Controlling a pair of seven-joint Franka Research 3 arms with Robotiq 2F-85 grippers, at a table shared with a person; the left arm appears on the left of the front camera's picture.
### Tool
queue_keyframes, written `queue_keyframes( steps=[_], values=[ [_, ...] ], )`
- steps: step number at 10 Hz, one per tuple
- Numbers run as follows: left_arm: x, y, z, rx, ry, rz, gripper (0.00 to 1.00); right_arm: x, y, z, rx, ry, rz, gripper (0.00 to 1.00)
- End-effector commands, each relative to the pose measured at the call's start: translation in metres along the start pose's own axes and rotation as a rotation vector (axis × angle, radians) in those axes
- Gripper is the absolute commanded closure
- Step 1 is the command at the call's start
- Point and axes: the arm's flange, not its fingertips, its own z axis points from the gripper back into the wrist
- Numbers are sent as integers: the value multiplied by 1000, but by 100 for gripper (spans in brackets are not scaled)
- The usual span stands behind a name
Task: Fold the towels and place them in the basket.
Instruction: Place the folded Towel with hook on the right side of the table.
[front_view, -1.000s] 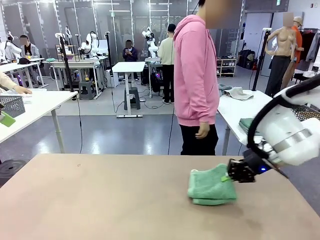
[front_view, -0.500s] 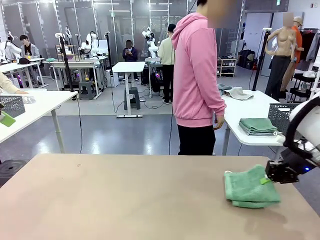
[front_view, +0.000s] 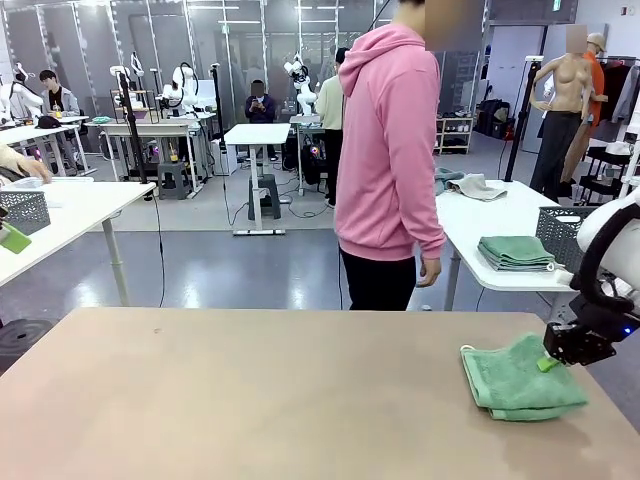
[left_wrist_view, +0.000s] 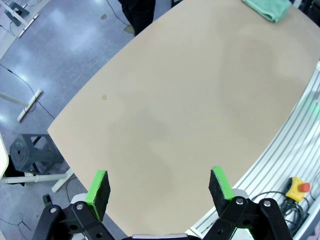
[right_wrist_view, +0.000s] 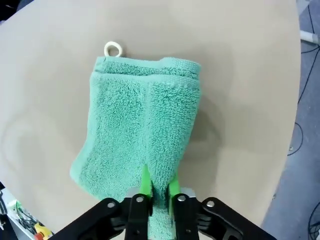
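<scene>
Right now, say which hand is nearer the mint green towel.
Right. The right hand pinches the mint green towel at its edge; the left hand hangs open over the table, far off.

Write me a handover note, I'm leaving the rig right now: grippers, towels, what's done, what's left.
Left gripper: open, holding nothing, above the bare table.
Right gripper: pads pinched on the near edge of the mint green towel.
Towel: folded, lying flat near the table's right edge.
Done: this towel is folded.
Left: get it into the basket, then the second towel.
</scene>
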Motion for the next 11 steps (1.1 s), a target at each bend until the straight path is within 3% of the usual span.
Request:
queue_keyframes(
  steps=[1, 2, 3, 5, 6, 7, 8, 11],
  values=[
    [2, 3, 1, 7, 3, -7, 0, 1, 13, 7, -71, 18, -23, 25],
    [2, 3, 1, 7, 3, -7, 0, -1, 20, 13, -105, 15, -30, 16],
    [2, 3, 1, 7, 3, -7, 0, -4, 31, 19, -136, -6, -20, 0],
    [2, 3, 1, 7, 3, -7, 0, -11, 59, 26, -170, -27, -9, 0],
    [2, 3, 1, 7, 3, -7, 0, -12, 70, 25, -187, -29, -3, 12],
    [2, 3, 1, 7, 3, -7, 0, -10, 77, 23, -189, -30, -4, 3],
    [2, 3, 1, 7, 3, -7, 0, -6, 79, 14, -187, -2, 2, 0],
    [2, 3, 1, 7, 3, -7, 0, -7, 68, 27, -150, -27, 22, 0]
  ],
)
